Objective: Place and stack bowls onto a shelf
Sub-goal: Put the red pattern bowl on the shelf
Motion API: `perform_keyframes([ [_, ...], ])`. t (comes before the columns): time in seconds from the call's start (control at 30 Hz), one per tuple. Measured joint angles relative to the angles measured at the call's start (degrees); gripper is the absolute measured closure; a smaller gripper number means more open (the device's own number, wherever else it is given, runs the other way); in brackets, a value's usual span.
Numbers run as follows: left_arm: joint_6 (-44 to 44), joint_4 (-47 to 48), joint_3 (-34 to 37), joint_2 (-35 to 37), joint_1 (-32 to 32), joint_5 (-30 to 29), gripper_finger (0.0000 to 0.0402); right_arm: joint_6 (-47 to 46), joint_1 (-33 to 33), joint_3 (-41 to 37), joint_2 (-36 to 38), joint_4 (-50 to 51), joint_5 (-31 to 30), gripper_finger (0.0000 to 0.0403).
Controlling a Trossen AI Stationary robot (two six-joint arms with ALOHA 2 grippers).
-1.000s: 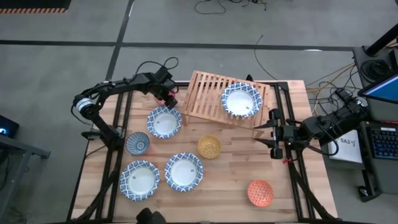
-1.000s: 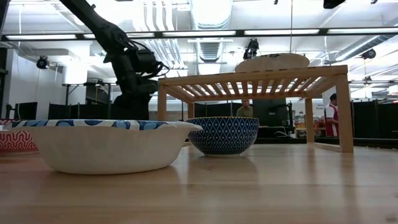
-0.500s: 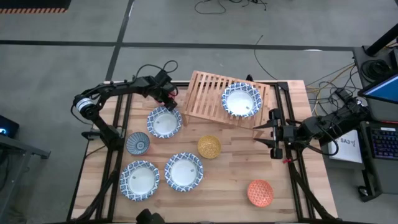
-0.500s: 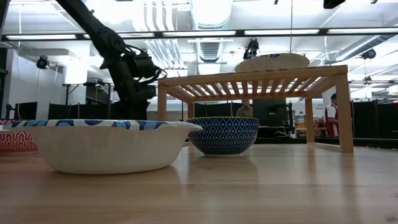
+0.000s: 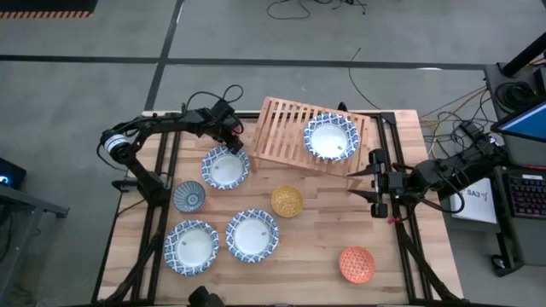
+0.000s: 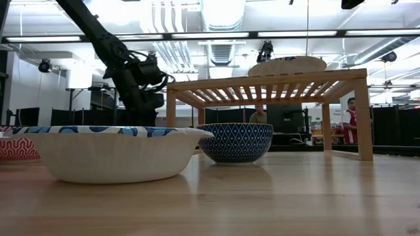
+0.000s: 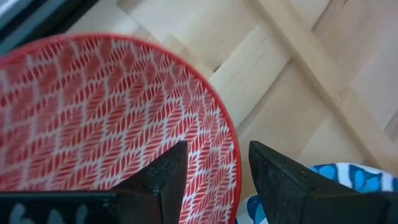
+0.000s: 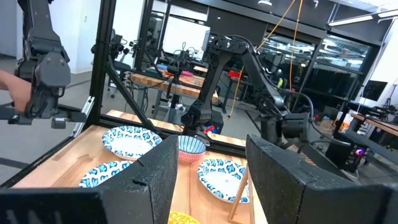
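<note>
A pink-red patterned bowl (image 7: 93,112) fills the left wrist view and sits on the tabletop by the shelf's left end. In the high view the arm hides it. My left gripper (image 7: 217,152) (image 5: 228,130) is open. One finger is over the bowl's inside and one is outside its rim (image 7: 231,155), with a gap on both sides. The wooden slat shelf (image 5: 281,128) carries one wide blue-and-white bowl (image 5: 331,139) on its right half. My right gripper (image 5: 373,182) waits open and empty at the table's right side.
Three wide blue-and-white bowls (image 5: 226,166) (image 5: 192,247) (image 5: 252,235) rest on the table. So do a small blue-patterned bowl (image 5: 189,196), a yellow bowl (image 5: 287,201) and an orange bowl (image 5: 357,264). The shelf's left half is bare. A person (image 6: 350,124) stands in the room beyond.
My left gripper has moved down a little, by the shelf's left end. The bowls on the table and shelf have stayed put.
</note>
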State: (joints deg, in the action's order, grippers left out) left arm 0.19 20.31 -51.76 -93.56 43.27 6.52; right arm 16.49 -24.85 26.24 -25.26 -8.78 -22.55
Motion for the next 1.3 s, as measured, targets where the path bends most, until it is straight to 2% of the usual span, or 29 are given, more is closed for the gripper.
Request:
perform_keyframes([
  [0.13, -0.4, -2.0, 1.2, 0.0, -0.1, 0.0, 0.0254, 0.0, 0.0, 0.0, 0.0, 0.0, 0.0, 0.0225],
  [0.23, -0.4, -2.3, 2.0, 0.0, -0.1, -0.1, 0.0275, 0.0, 0.0, 0.0, 0.0, 0.0, 0.0, 0.0225],
  [0.53, -0.3, -3.6, 2.6, 0.3, -0.1, -2.6, 0.0387, 0.1, 0.0, 0.0, 0.0, 0.0, 0.0, 0.0225],
  [0.87, -0.4, -2.1, 0.2, 1.2, 0.0, -2.1, 0.0396, 0.0, 0.0, 0.0, 0.0, 0.0, 0.0, 0.0225],
  [1.3, 3.5, 4.0, -1.0, 10.7, -0.1, -2.6, 0.0399, -0.4, 0.0, 0.0, 0.0, 0.4, 0.0, 0.0225],
])
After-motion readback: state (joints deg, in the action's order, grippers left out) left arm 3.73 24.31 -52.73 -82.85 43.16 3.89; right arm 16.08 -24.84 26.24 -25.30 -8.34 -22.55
